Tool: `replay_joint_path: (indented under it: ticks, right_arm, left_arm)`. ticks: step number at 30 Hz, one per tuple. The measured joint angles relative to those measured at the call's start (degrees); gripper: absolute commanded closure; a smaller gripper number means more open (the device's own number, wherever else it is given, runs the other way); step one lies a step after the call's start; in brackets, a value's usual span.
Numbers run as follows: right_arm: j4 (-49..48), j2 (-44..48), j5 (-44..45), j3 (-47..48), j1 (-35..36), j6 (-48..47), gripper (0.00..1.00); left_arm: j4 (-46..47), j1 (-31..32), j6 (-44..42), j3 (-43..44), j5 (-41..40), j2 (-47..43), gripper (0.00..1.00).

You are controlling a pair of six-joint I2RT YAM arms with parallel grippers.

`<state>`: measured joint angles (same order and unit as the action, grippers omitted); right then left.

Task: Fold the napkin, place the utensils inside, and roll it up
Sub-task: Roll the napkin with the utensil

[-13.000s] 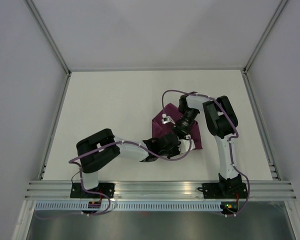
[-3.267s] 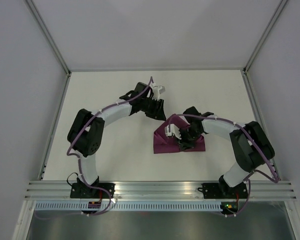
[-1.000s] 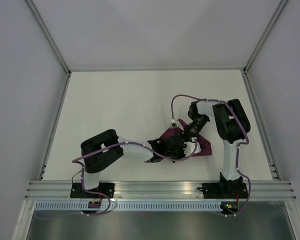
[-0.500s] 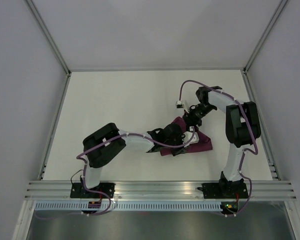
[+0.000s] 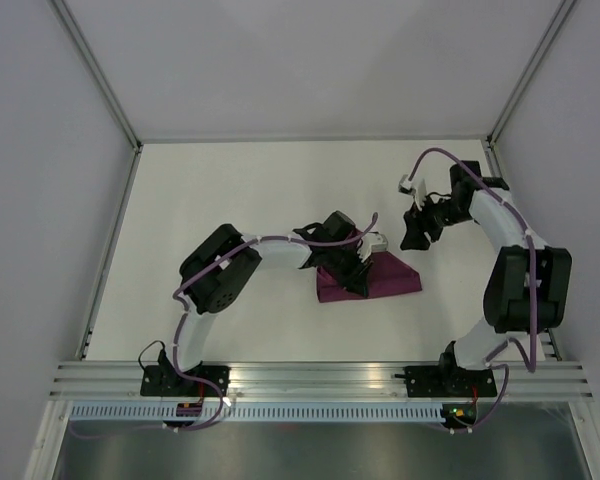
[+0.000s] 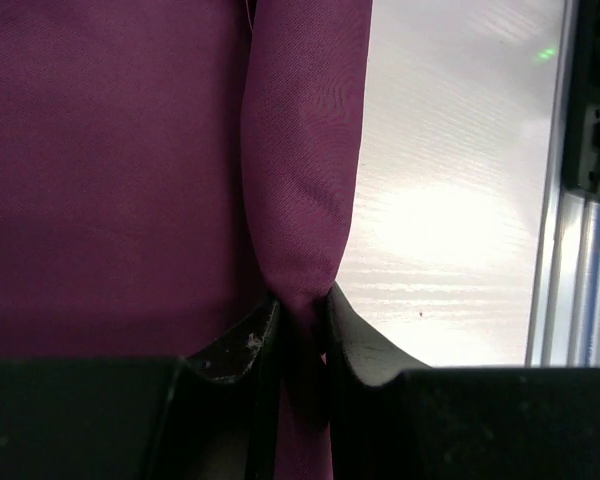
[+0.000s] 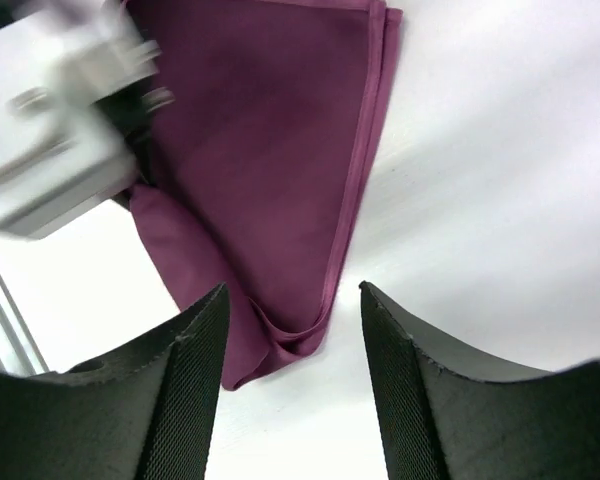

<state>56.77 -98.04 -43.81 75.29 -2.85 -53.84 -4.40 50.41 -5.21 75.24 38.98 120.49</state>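
Observation:
The purple-maroon napkin point(image 5: 390, 277) lies folded on the white table, its right corner pointing right. My left gripper point(image 5: 361, 262) sits over its left part and is shut on a rolled fold of the napkin point(image 6: 305, 180), pinched between both fingers. My right gripper point(image 5: 414, 232) is open and empty, raised above the table to the upper right of the napkin; its wrist view looks down on the napkin's folded corner point(image 7: 280, 200). No utensils show in any view.
The white table point(image 5: 230, 200) is bounded by grey walls and a metal rail point(image 5: 310, 378) at the near edge. That rail also shows at the right of the left wrist view point(image 6: 565, 200).
My right gripper has let go and moved up and to the right, away from the napkin. My left gripper has shifted up the napkin, still holding the fold; the napkin lies flatter.

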Motion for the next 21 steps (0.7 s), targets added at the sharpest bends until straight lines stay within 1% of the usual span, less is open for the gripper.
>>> replay_joint_path:
  ticks: [2, 5, 8, 11, 13, 16, 21]
  right_arm:
    - [-2.47, 6.16, 0.39, -5.86, -0.07, -0.68, 0.37]
    - [-7.41, 15.76, 1.81, -16.06, 2.05, -1.38, 0.34]
    - [-12.98, 24.22, 4.48, -26.05, 7.37, -0.92, 0.3]
    - [-19.76, 30.18, 8.68, -34.49, 14.75, 0.44, 0.28]
    - [-23.23, 31.82, 11.3, -37.83, 19.12, 1.2, 0.28]
    - [-28.26, 31.8, 15.26, -40.83, 24.65, 2.43, 0.28]
    - [-35.67, 30.69, 21.11, -44.15, 30.58, 3.65, 0.28]
  left_arm:
    - [-1.81, -1.07, 0.79, 1.97, 3.1, 1.68, 0.98]
    - [-4.46, -2.32, 1.81, 4.7, 6.86, 3.85, 0.98]
    - [-7.67, -3.43, 2.99, 7.91, 10.38, 6.36, 0.98]
    - [-10.64, -4.28, 3.98, 10.82, 13.29, 8.57, 0.98]
    - [-12.33, -4.63, 4.35, 12.35, 14.47, 9.7, 0.98]
    - [-14.71, -5.11, 4.59, 14.38, 16.17, 11.19, 0.98]
    - [-16.96, -5.68, 5.49, 15.61, 17.9, 12.33, 0.98]
